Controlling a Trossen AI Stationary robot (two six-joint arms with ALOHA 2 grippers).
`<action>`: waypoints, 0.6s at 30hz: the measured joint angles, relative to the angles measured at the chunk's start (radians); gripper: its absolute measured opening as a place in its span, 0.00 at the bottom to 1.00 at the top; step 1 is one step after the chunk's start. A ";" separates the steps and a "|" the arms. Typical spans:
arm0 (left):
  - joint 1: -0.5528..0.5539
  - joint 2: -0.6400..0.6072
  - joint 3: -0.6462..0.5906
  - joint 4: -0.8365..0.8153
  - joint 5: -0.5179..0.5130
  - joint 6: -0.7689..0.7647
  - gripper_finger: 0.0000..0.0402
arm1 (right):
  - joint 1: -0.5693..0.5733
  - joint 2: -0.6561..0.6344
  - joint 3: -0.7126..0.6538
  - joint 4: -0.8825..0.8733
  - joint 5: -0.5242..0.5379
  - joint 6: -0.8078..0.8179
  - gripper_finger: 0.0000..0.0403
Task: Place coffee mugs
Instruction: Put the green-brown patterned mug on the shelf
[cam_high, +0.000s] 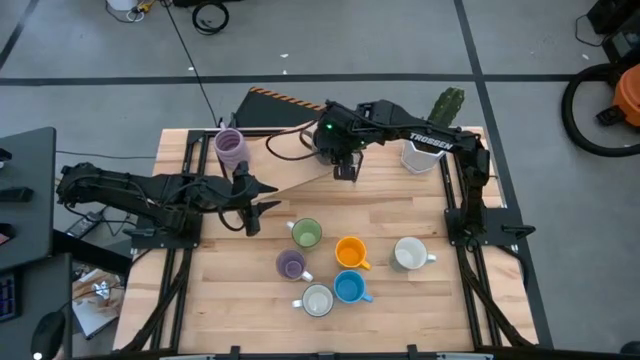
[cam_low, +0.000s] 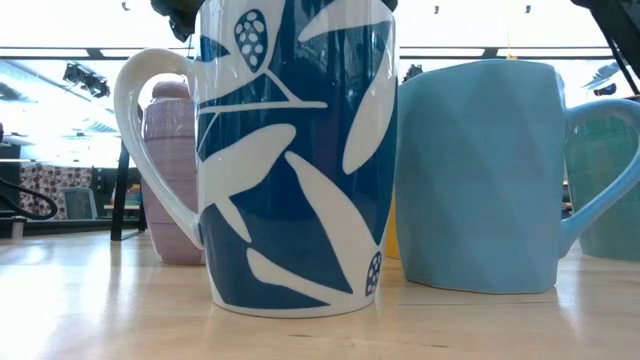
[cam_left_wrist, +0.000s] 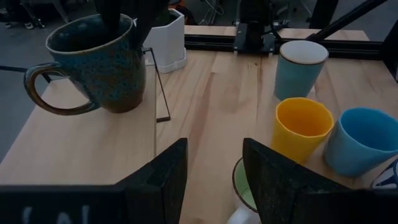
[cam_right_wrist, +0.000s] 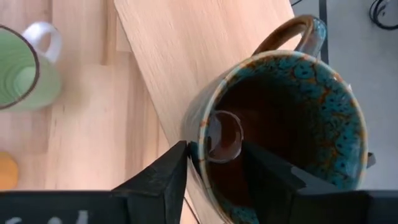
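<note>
At the back of the worktop, the right tool pinches the rim of the dark teal mug over a raised wooden board. It should lower the mug flat and steady, then let go. The left tool waits nearby, partly open, holding nothing.

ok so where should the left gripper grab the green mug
By the rim, from straight above. The green mug stands upright with its mouth open and its handle toward the left edge. The orange mug sits close beside it, so a side approach looks cramped. The left gripper is open nearby.
</note>
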 joint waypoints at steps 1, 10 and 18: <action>0.000 0.000 0.000 0.000 0.000 0.000 0.40 | -0.002 0.000 0.000 0.009 0.000 0.015 0.37; 0.000 0.001 0.000 0.000 0.000 0.000 0.40 | -0.016 0.002 0.000 0.126 -0.044 0.143 0.33; 0.071 0.037 0.004 0.090 -0.002 0.016 0.40 | 0.000 -0.018 0.000 0.138 -0.048 0.126 0.34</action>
